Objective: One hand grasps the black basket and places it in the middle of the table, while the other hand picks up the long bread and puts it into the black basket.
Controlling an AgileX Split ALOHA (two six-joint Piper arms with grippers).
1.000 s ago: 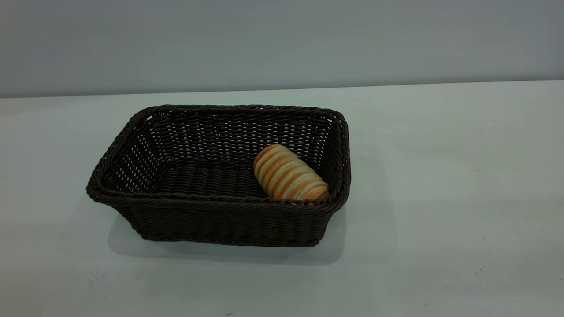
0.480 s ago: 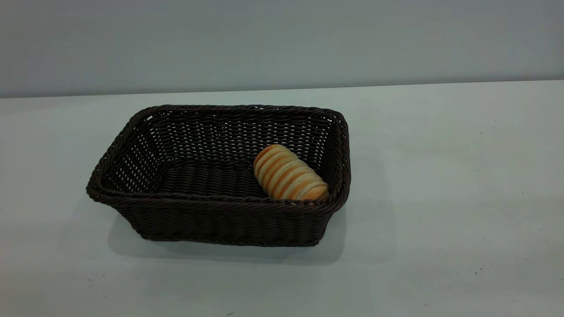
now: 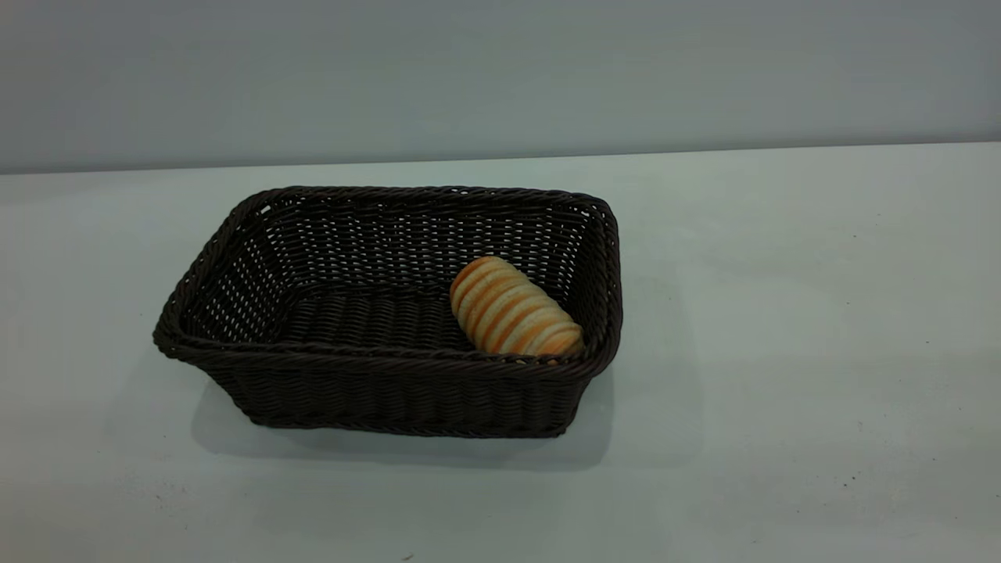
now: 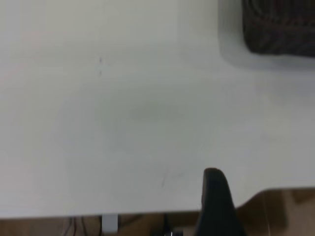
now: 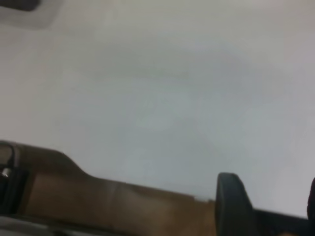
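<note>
The black basket (image 3: 391, 391) stands on the white table (image 3: 782, 352), left of the middle in the exterior view. The long bread (image 3: 512, 309) lies inside it, at its right end, leaning against the right wall. Neither gripper shows in the exterior view. In the left wrist view my left gripper (image 4: 214, 196) hangs over the table's edge, far from the basket's corner (image 4: 280, 29). In the right wrist view my right gripper (image 5: 270, 196) is open and holds nothing, also at the table's edge, with a bit of the basket (image 5: 17, 4) far off.
A plain grey wall (image 3: 500, 78) runs behind the table. A brown floor (image 4: 280, 211) shows below the table's edge in both wrist views. Bare tabletop lies all round the basket.
</note>
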